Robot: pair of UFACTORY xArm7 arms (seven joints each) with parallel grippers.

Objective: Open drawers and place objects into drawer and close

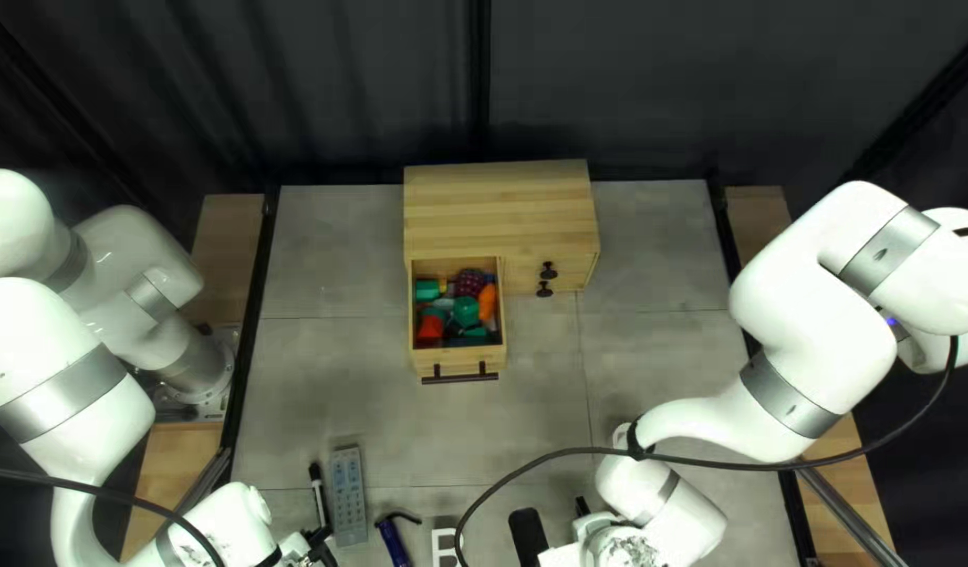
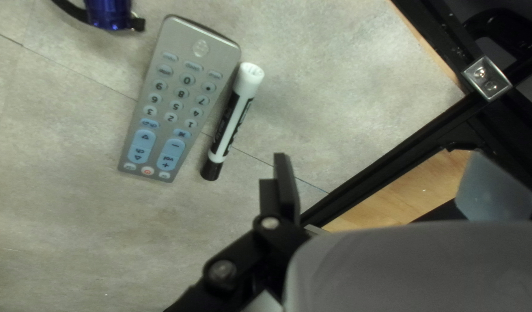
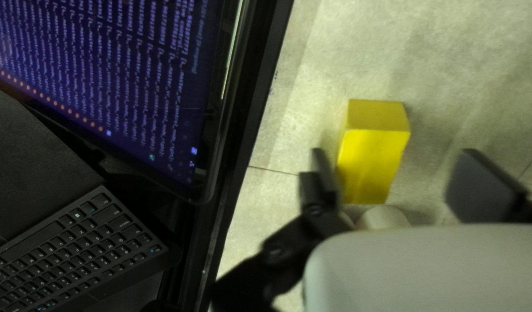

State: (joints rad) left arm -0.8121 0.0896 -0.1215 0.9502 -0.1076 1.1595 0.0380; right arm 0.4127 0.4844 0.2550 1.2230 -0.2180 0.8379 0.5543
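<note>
Surface: we see a grey table top (image 1: 326,378) with thin seams, black rails (image 1: 255,315) down both sides and pale wood strips (image 1: 219,236) outside them.
Room: a dark curtain (image 1: 337,84) hangs behind the far edge; a lit screen (image 3: 116,75) and a black keyboard (image 3: 75,248) lie beyond a table edge in our right wrist view.
Drawer: at the middle of the top left view, the left drawer (image 1: 458,357) stands out of the wooden cabinet (image 1: 500,210), full of colourful toys (image 1: 465,309); its handle end points to the near edge.
Remote: lies left of the drawer and nearer us, buttons up; the remote (image 1: 348,496) has its long axis running far to near, power-button end away.
Marker: the marker (image 2: 230,121) lies beside the remote, roughly parallel, black end toward the far edge.
Yellow block: the yellow block (image 3: 372,156) is between the right gripper's fingers, its long axis roughly along their reach.
Left hand: our left gripper (image 1: 316,544) is spread wide, gripping nothing.
Right hand: our right gripper (image 1: 583,525) is spread too, unclosed on the block.
</note>
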